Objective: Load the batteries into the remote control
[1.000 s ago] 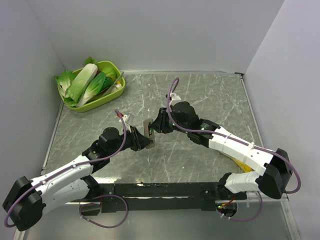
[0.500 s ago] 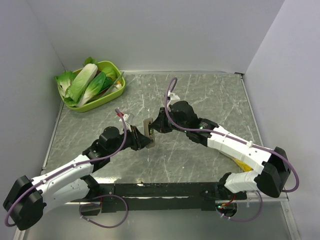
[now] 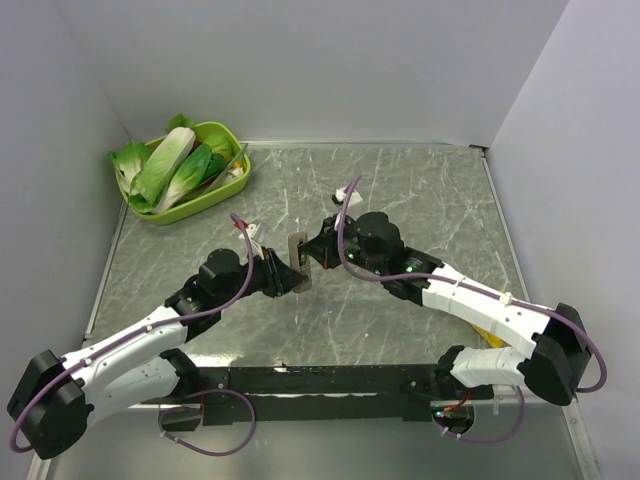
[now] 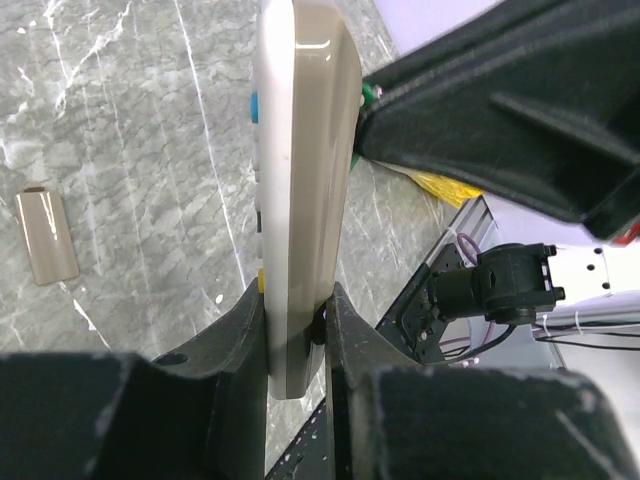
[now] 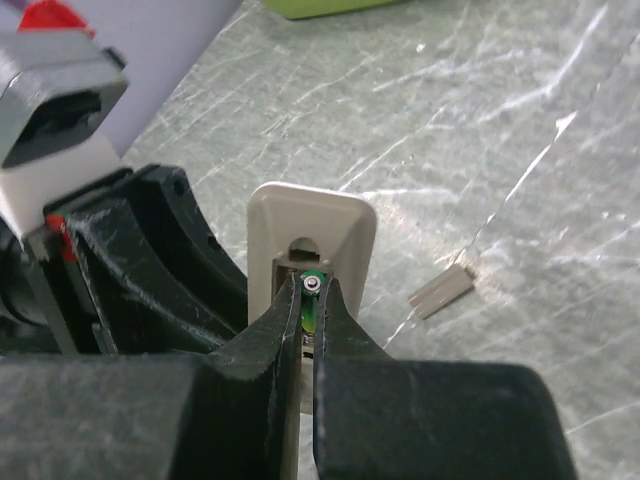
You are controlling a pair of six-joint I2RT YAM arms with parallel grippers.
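Two grips, centre of the table (image 3: 420,190): your left gripper (image 4: 297,310) clamps the remote control (image 4: 305,150) by one end, while your right gripper (image 5: 308,300) is pinched tight on a green battery (image 5: 310,312) at the remote's open back compartment.

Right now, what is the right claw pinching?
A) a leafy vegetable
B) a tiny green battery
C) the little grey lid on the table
B: the right claw is closed on a tiny green battery at the remote's open back.
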